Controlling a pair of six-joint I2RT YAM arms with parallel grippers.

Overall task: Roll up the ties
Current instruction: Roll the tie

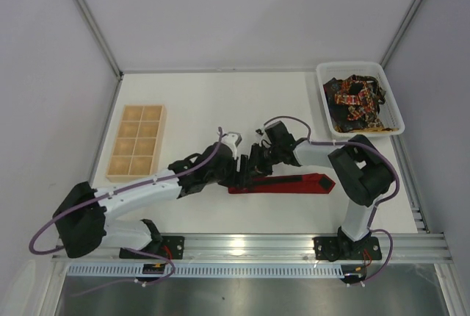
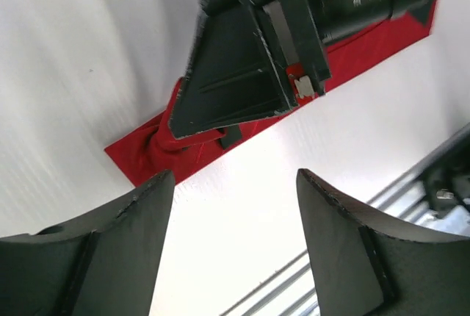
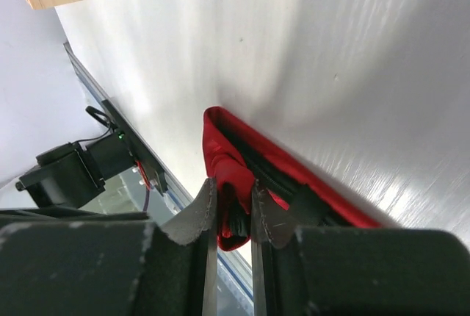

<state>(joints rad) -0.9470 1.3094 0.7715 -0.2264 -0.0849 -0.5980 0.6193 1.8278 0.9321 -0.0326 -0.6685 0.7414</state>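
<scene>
A plain red tie (image 1: 290, 183) lies flat across the front middle of the table, its wide pointed end to the right. My right gripper (image 1: 246, 174) is shut on the tie's left end; in the right wrist view the red fabric (image 3: 236, 184) is bunched between the fingertips (image 3: 202, 209). My left gripper (image 1: 224, 173) is open just left of it, with nothing between its fingers (image 2: 143, 206). In the left wrist view the red tie end (image 2: 158, 147) lies beyond the right gripper's dark finger (image 2: 235, 73). The patterned ties (image 1: 356, 99) lie heaped in the tray.
A white tray (image 1: 394, 103) stands at the back right. A wooden divided box (image 1: 137, 141) stands at the left. A metal rail (image 1: 294, 242) runs along the table's front edge.
</scene>
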